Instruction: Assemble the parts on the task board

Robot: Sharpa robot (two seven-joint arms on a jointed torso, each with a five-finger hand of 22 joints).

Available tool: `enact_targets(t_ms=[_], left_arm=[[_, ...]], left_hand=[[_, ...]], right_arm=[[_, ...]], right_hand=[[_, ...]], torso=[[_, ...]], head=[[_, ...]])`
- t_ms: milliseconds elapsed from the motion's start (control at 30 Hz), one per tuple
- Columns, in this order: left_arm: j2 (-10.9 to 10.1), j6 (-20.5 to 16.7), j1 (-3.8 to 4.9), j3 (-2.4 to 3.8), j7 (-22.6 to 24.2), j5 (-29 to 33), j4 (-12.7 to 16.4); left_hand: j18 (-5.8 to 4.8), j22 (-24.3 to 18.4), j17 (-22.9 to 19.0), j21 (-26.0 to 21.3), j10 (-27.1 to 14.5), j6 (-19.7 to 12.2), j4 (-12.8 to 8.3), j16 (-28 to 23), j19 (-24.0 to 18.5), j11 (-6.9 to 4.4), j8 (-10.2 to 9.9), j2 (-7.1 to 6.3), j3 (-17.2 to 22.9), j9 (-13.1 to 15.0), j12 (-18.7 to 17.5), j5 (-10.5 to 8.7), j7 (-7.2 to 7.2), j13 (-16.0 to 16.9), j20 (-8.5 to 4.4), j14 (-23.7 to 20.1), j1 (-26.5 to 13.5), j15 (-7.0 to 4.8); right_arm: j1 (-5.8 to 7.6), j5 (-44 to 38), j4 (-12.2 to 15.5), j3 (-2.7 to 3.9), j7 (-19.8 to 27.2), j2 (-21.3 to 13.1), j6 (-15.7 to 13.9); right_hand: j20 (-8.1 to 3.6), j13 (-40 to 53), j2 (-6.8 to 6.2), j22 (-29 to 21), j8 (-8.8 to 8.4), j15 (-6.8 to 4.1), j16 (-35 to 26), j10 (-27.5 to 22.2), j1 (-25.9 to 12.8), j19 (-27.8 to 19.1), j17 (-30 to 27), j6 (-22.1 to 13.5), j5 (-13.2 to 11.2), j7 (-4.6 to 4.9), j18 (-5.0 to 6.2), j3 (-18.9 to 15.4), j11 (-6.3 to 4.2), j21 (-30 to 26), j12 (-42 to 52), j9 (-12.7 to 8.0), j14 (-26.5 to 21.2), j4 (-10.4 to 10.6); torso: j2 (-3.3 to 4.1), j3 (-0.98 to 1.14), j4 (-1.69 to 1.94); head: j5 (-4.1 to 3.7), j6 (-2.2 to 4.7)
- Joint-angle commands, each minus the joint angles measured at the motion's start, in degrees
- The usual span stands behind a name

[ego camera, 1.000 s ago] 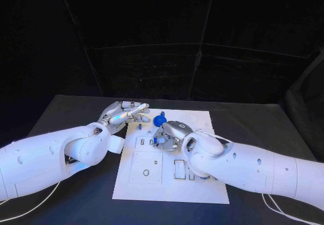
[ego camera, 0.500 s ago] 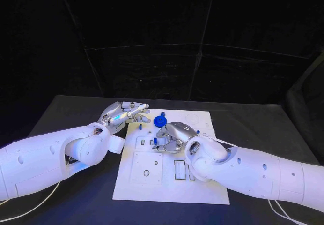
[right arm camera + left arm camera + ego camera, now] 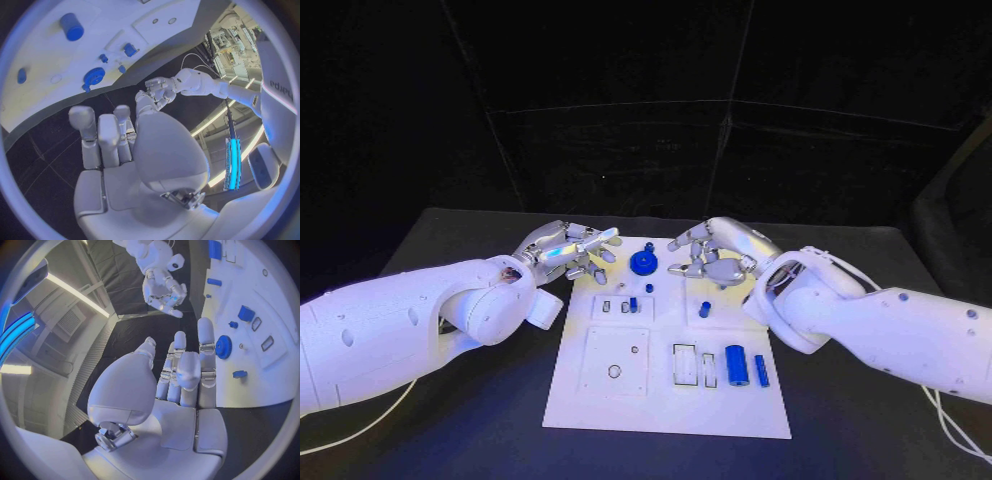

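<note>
- Hovering empty, fingers spread: left hand (image 3: 570,249), right hand (image 3: 710,252).
- Blue gear (image 3: 643,263) sits on task board (image 3: 661,405) between their fingertips.
- Loose blue cylinders (image 3: 736,364) lie well below the right hand's fingers; assembly looks partly done.

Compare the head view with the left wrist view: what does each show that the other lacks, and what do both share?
Head view alone: the whole task board, with two blue cylinders lying flat near its right side, and both white arms reaching in.

Left wrist view alone: the inside of the left hand, palm bare, fingers straight and holding nothing.

Both: the round blue gear on the board, and the right hand, fingers apart and holding nothing.
</note>
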Motion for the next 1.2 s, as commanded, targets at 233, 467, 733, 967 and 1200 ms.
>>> enact_targets(t_ms=[233, 467, 733, 967, 1200], left_arm=[[3.96, 16.36, 3.44, 0.07, -29.46, -28.01, -3.31], [8.22, 18.79, 5.55, 0.07, -38.85, -36.36, -6.5], [12.54, 21.2, 6.52, -1.03, -44.8, -39.71, -9.34], [15.75, 23.8, 7.02, -2.09, -47.76, -40.7, -11.3], [18.6, 26.03, 7.16, -2.52, -49.07, -41.46, -13.54]], left_hand=[[-2.89, 34.05, 22.71, 30.18, -5.83, -0.76, 2.86, 20.81, 6.29, -1.44, 7.01, 2.77, -4.6, 2.94, 22.7, 0.38, -1.41, 18.88, -1.48, 4.35, -0.26, -0.85], [-3.71, 40.12, 24.44, 35.0, -2.28, -0.09, 3.43, 22.12, 6.24, -3.09, 16.03, 4.85, -9.91, 8.55, 43.56, -0.11, -3.44, 40.16, -2.18, 4.93, -5.74, -2.6], [-5.28, 49.39, 28.12, 41.08, 0.48, -2.34, 3.61, 25.08, 10.08, -3.92, 21.71, 5.57, -13.99, 13.48, 50.39, -0.23, -4.33, 48.19, -3.06, 6.03, -7.1, -3.4], [-6.19, 54.46, 28.12, 44.11, 0.61, -4.03, 3.57, 25.08, 12.26, -4.2, 24.74, 6.28, -15.91, 16.49, 51.43, -0.3, -4.63, 49.53, -3.39, 6.03, -6.65, -3.65], [-6.33, 55.24, 28.12, 44.56, 0.45, -4.89, 3.52, 25.08, 12.57, -4.23, 25.88, 6.7, -16.59, 17.77, 51.48, -0.31, -4.66, 49.66, -3.43, 6.03, -6.17, -3.68]], right_arm=[[2.86, 31.59, -1.65, -0.1, 11.51, -5.52, 13.63], [3.55, 35.71, -2.58, -0.11, 12.66, -6.56, 15.79], [3.93, 35.68, -3.19, -0.11, 12.76, -6.67, 15.18], [4.1, 34.57, -3.47, -0.11, 12.5, -6.53, 13.39], [4.15, 34.3, -3.46, -0.11, 12.57, -6.37, 11.9]], right_hand=[[2.83, -26.44, 0.53, -20.69, 1.04, 3.24, -37.66, -1.33, 6.42, -10.03, -25.72, 1.33, -1.26, 1.87, 1.23, 1.74, 2.34, -25.79, -28.92, 0.0, -12.81, 1.07], [4.17, -39.44, 0.26, -28.39, 0.2, 4.1, -48.81, 5.63, 6.78, -5.76, -34.26, 3.13, -1.61, 1.9, 1.62, 2.03, 2.68, -36.0, -37.97, -0.27, -9.01, 2.23], [2.04, -42.06, 0.16, -29.8, 0.08, 1.97, -49.7, 12.22, 6.37, 1.18, -35.28, 5.18, -1.71, 0.56, 1.64, 1.65, 0.84, -36.64, -38.88, -0.21, -0.93, 2.25], [0.96, -41.53, -0.39, -29.62, -0.23, 0.84, -49.04, 15.92, 5.6, 4.34, -34.41, 5.73, -1.3, -0.22, 1.58, 0.81, -0.18, -35.85, -38.32, -0.26, 3.1, 2.26], [0.54, -40.25, -1.49, -29.44, -0.46, 0.55, -47.99, 16.51, 4.53, 5.34, -33.01, 5.26, 0.71, -0.36, 1.45, -0.61, -0.35, -35.53, -37.29, -0.28, 4.41, 2.17]], torso=[[-1.6, 0.8, -0.37], [-2.17, 1.44, -0.71], [-2.14, 1.6, -0.73], [-2.05, 1.46, -0.73], [-2.02, 1.38, -0.79]], head=[[1.07, -0.81], [1.64, -1.21], [1.87, -1.36], [2.0, -1.57], [2.09, -1.92]])
